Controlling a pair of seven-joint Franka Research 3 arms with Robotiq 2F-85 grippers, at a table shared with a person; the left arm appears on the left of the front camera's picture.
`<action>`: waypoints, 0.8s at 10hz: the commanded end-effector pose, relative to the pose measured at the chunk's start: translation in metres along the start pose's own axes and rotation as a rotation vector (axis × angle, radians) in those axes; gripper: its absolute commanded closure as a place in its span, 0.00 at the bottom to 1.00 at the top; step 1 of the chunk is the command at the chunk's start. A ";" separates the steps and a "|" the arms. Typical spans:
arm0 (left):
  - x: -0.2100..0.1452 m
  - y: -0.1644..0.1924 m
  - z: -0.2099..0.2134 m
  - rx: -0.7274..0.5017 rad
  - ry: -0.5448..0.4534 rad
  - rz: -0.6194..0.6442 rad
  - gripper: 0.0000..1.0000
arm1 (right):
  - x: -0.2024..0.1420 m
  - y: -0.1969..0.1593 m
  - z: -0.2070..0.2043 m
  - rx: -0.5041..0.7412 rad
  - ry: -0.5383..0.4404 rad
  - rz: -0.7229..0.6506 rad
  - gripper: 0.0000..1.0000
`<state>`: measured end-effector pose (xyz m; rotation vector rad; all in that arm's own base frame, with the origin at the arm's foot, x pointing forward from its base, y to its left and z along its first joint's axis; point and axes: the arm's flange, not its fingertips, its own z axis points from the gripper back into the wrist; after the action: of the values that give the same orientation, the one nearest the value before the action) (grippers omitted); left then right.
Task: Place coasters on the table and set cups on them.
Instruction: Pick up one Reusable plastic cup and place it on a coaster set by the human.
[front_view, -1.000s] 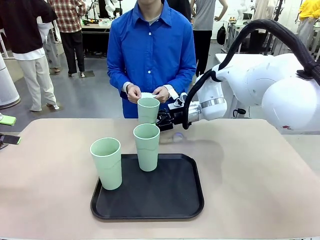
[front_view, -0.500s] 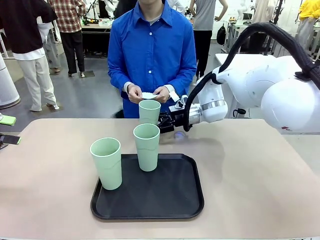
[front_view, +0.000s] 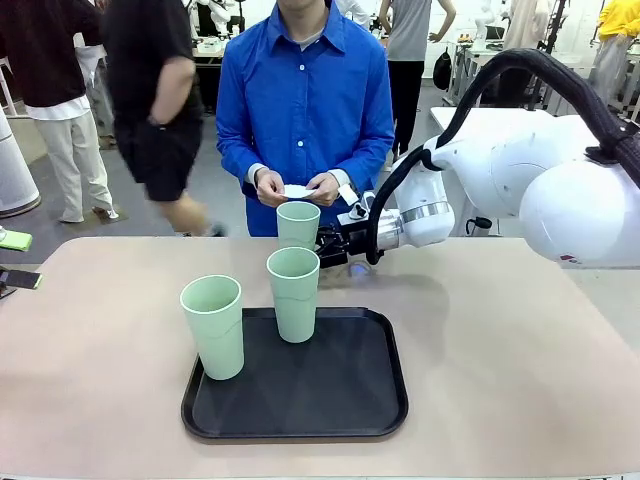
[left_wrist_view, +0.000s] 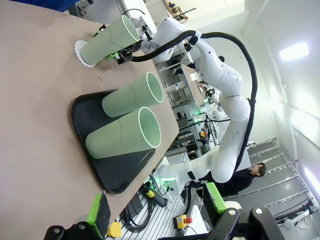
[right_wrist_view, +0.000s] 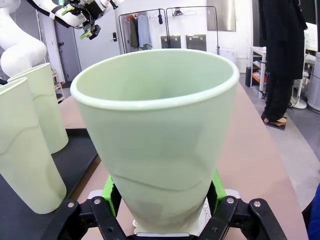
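Right gripper (right_wrist_view: 164, 192) pads flank tall mint-green plastic tumbler (right_wrist_view: 160, 130) on scalloped white paper doily (left_wrist_view: 78, 50) near beige table (front_view: 500, 340) far edge; pinching or loose, cannot tell. Left gripper (left_wrist_view: 157, 207) spread wide. Open room right of black tray (front_view: 370, 400).

Bright, even overhead light, soft shadows on the table (front_view: 500, 330), perhaps slight wrist-view edge warp.

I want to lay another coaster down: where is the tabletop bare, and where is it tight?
Bare table spreads wide left of the tray and again right of it. Crowded: behind the tray, where the far cup stands on its coaster with the right gripper around it; the strip before the tray is narrow.
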<state>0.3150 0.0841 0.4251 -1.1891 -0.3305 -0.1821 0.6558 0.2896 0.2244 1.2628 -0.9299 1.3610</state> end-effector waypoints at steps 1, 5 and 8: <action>0.000 0.000 0.001 -0.011 -0.008 -0.007 0.00 | -0.001 -0.013 -0.001 -0.010 0.014 -0.004 0.15; 0.000 0.000 0.001 -0.011 -0.008 -0.007 0.00 | 0.000 -0.013 -0.002 0.004 0.006 -0.004 0.00; 0.000 0.000 0.001 -0.011 -0.008 -0.007 0.00 | 0.000 -0.014 -0.002 0.006 0.004 -0.004 0.00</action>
<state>0.3150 0.0841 0.4251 -1.1891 -0.3305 -0.1821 0.6589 0.2900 0.2226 1.2619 -0.9352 1.3608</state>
